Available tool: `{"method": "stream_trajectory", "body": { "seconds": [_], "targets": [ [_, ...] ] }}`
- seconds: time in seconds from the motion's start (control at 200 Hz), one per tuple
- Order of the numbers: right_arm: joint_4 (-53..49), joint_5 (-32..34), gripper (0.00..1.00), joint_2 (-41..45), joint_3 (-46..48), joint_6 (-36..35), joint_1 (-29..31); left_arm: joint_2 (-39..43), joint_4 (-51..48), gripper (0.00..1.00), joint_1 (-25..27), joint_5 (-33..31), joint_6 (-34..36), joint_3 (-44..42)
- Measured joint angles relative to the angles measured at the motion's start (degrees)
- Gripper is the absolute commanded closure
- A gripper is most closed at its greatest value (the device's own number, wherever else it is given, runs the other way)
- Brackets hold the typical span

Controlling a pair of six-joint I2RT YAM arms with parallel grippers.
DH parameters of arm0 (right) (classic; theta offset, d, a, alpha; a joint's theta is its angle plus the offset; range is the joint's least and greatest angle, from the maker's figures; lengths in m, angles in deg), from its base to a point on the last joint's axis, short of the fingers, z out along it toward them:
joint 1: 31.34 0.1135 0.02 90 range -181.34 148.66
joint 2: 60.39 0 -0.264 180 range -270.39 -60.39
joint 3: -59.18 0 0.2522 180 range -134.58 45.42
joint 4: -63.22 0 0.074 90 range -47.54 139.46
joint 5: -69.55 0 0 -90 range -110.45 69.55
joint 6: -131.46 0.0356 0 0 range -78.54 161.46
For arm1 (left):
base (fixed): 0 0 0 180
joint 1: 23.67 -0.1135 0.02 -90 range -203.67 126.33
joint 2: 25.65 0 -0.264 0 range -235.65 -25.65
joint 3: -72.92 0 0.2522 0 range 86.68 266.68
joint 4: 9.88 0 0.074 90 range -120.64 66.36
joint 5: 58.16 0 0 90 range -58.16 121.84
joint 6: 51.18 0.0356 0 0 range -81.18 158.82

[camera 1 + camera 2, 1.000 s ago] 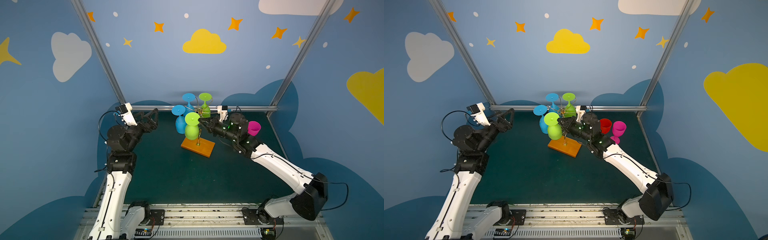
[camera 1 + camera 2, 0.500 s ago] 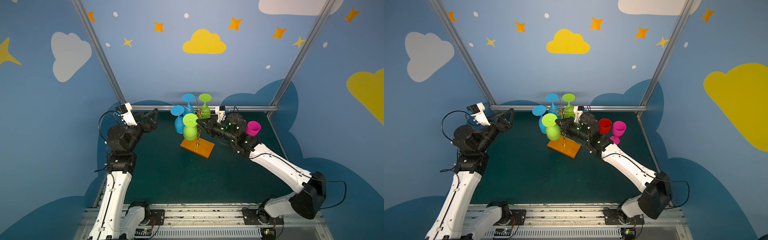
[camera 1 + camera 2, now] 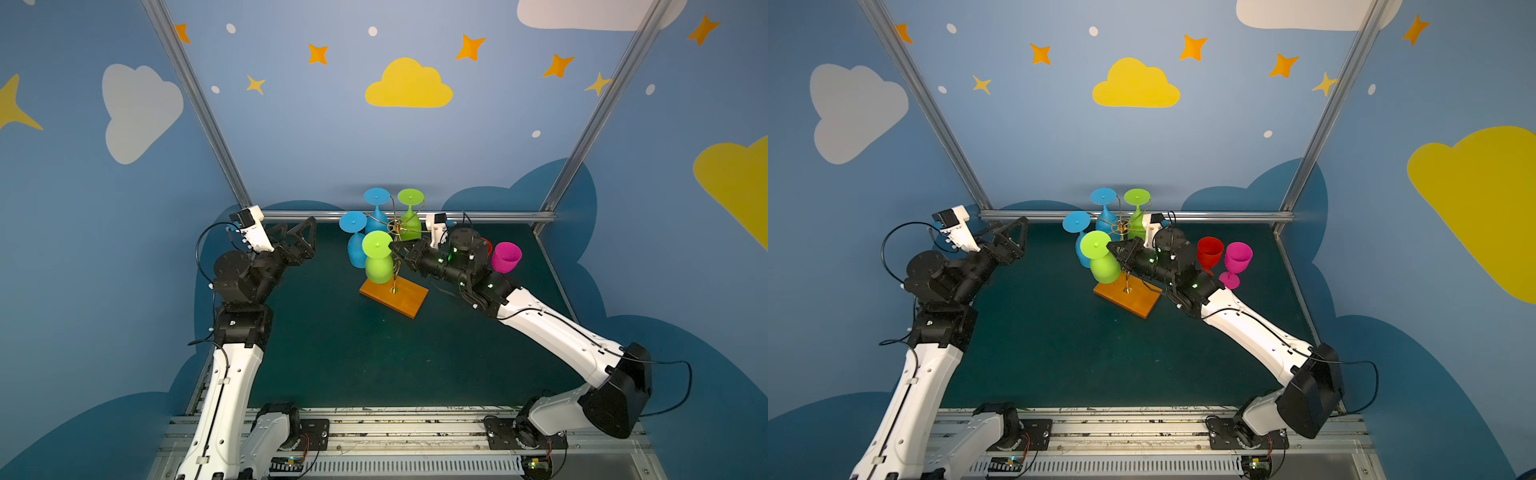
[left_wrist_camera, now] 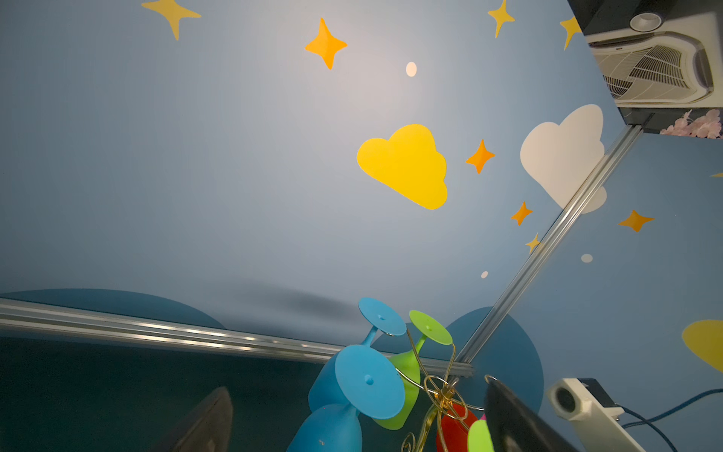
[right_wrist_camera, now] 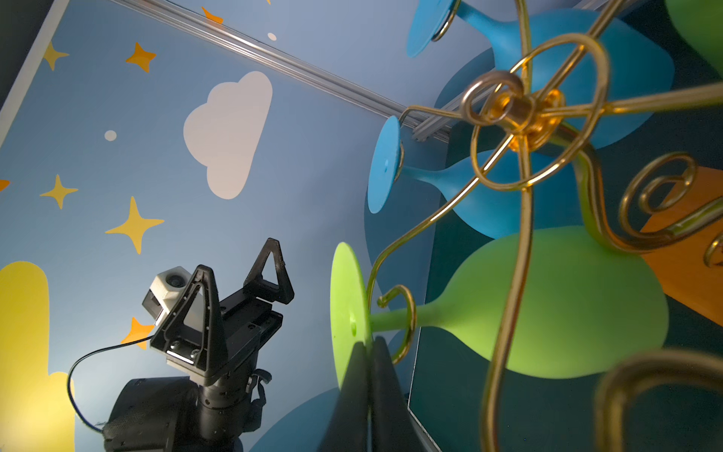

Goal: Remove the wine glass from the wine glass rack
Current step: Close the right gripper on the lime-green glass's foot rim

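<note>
**Fingertips at the green glass's foot**

Your right gripper [image 3: 395, 248], fingers pressed together, touches the thin foot disc of the matte green glass [image 3: 378, 266]. It hangs bowl-down from a gold wire scroll of the rack [image 3: 409, 301], mid-mat on a flat wooden base. The mat [image 3: 353, 357] lies open at 6 o'clock. A red glass [image 3: 1209, 251] and a pink glass [image 3: 1237, 257] stand at 3. Your left gripper [image 3: 299, 229], jaws wide, hangs at 9, well apart. Since a second ago the right gripper has slid toward 9, while the left is unmoved.

We see a gold wine glass rack [image 3: 398, 227] on an orange-brown base [image 3: 405, 297], two blue glasses [image 3: 356, 245], two green glasses [image 3: 378, 259], and a dark green surface [image 3: 353, 353].
</note>
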Motion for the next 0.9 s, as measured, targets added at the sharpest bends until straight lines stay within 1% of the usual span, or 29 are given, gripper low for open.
{"method": "stream_trajectory", "body": {
  "seconds": [0.375, 0.901],
  "targets": [
    [-0.7, 0.6, 1.00, -0.2, -1.8, -1.6, 0.9, 0.3, -0.1, 0.01, 0.0, 0.0, 0.0, 0.0],
    [-1.2, 0.8, 1.00, -3.0, -4.4, -2.8, 0.7, 0.3, -0.4, 0.01, 0.0, -0.2, 0.0, -0.1]
  ]
}}
